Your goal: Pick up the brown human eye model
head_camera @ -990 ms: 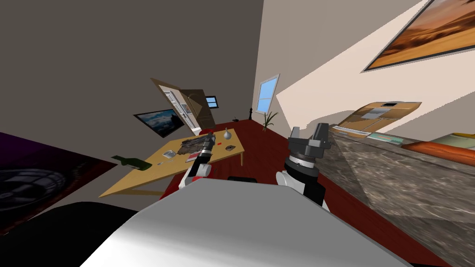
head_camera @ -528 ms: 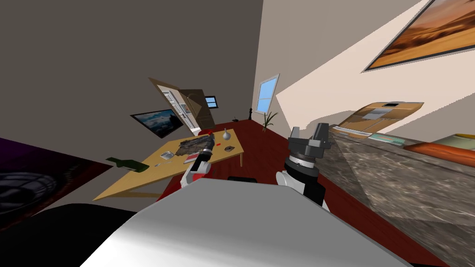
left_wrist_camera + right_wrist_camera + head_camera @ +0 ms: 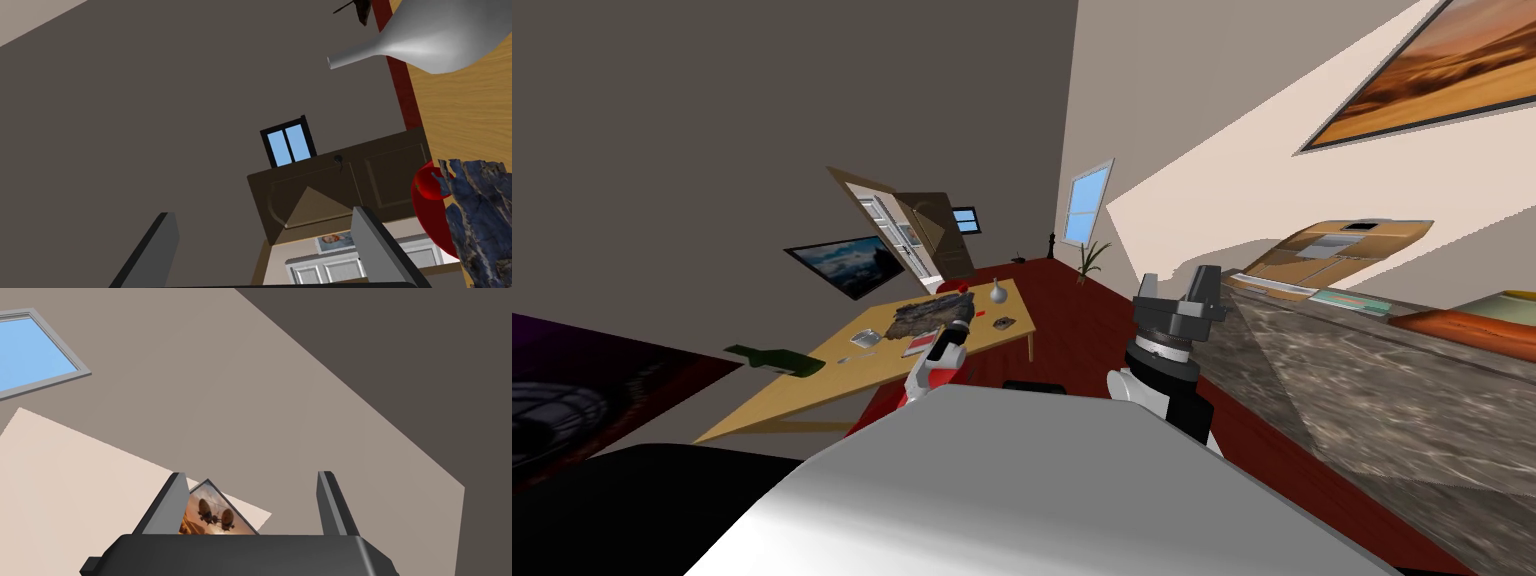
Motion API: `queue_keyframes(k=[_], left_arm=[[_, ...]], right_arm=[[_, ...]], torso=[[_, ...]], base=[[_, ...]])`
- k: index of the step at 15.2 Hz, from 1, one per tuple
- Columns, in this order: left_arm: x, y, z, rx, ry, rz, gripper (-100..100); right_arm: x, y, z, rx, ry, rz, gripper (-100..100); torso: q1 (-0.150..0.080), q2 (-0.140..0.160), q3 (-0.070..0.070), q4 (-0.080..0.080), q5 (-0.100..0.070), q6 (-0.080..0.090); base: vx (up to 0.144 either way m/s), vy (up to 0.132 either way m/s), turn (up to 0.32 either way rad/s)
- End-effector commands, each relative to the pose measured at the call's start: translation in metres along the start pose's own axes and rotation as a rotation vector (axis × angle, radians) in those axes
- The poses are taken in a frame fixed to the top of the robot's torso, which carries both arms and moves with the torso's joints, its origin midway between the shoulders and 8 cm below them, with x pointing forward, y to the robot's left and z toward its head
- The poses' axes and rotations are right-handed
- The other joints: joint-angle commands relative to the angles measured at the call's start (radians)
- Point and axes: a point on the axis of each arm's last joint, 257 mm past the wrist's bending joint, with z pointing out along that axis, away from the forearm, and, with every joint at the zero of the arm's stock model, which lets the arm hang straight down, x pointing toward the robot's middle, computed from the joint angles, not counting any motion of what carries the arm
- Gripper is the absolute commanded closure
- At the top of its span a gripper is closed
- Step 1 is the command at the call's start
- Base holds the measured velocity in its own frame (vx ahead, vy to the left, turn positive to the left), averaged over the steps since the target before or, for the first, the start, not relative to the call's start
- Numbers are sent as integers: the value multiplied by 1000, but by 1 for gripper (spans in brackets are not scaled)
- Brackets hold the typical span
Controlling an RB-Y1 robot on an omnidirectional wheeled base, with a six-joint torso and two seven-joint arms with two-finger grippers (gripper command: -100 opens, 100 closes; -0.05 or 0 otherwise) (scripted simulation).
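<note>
The right jaws are raised close in front of the chest, pointing up, wide apart with nothing between them. The left arm reaches forward over a wooden desk point(image 3: 812, 395), and the left jaws also stand wide and empty, low above the desk's far half.

On the desk, nearest first: a dark green bottle point(image 3: 774, 358) lies on its side across the left edge. Beyond it sits a small grey dish point(image 3: 864, 338), then a flat white and red thing point(image 3: 917, 345) just beside the left arm. A craggy dark lump point(image 3: 920, 316) lies further on. In the left wrist view this lump point(image 3: 477, 220) is beside the jaws, not between them, and touches or overlaps a red ball-shaped thing point(image 3: 427, 192). To the right of the arm, near the desk's right edge, lies a small dark round thing point(image 3: 1004, 321). It is probably the eye model but too small to tell for sure, and it is well apart from the jaws. A tiny red piece point(image 3: 982, 311) lies just beyond it, to the left. At the far end a grey vase point(image 3: 998, 291) stands upright.

The floor point(image 3: 1072, 310) is dark red. A long grey marbled surface point(image 3: 1362, 390) runs along the right, with an orange thing point(image 3: 1452, 320) and a brown box point(image 3: 1332, 245) on it. A small plant point(image 3: 1090, 258) stands in the far corner under a window point(image 3: 1087, 205). A brown door point(image 3: 927, 232) hangs open in the dark grey far wall. A dark framed picture point(image 3: 842, 262) hangs left of the door, and an orange one point(image 3: 1432, 70) hangs high on the right wall.
</note>
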Motion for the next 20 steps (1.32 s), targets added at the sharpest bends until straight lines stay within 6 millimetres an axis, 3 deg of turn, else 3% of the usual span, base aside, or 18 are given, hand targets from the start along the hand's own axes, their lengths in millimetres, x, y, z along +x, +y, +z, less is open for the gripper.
queue_keyframes(k=[1,3,6,8,9,11,12,16,17,19,20], left_arm=[[-5,22,7,-65,-3,1,-100],[-5,26,7,-79,-1,1,-100],[-10,57,14,-172,-9,-4,-100],[-9,62,14,-191,-6,-4,-100],[-11,78,16,-238,-10,-10,-100],[-11,80,16,-248,-9,-10,-100],[-13,96,17,-296,-13,-18,-100],[-13,116,17,-364,-14,-28,-100],[-14,130,18,-407,-18,-38,-100],[-13,133,16,-422,-16,-39,-100],[-13,148,16,-470,-19,-51,-100]], right_arm=[[0,0,0,0,0,0,0],[0,0,0,0,0,0,0],[0,0,0,0,0,0,0],[0,0,0,0,0,0,0],[0,0,0,0,0,0,0],[0,0,0,0,0,0,0],[0,0,0,0,0,0,0],[0,0,0,0,0,0,0],[0,0,0,0,0,0,0],[0,0,0,0,0,0,0],[0,0,0,0,0,0,0]], torso=[[0,0,0,0,0,0],[0,0,0,0,0,0],[0,0,0,0,0,0],[0,-1,-1,0,0,0],[0,-1,0,0,0,0],[0,0,0,0,0,0],[0,0,0,0,0,0],[0,-1,0,0,0,0],[0,0,0,0,0,0],[0,0,0,0,0,0],[0,0,0,0,0,0]], base=[[44,-29,-9],[41,-29,-2],[47,-27,-6],[49,-27,-4],[39,-27,-8],[40,-24,-2],[41,-27,-7],[46,-28,-5],[40,-29,-6],[38,-26,-2],[40,-25,-5]])
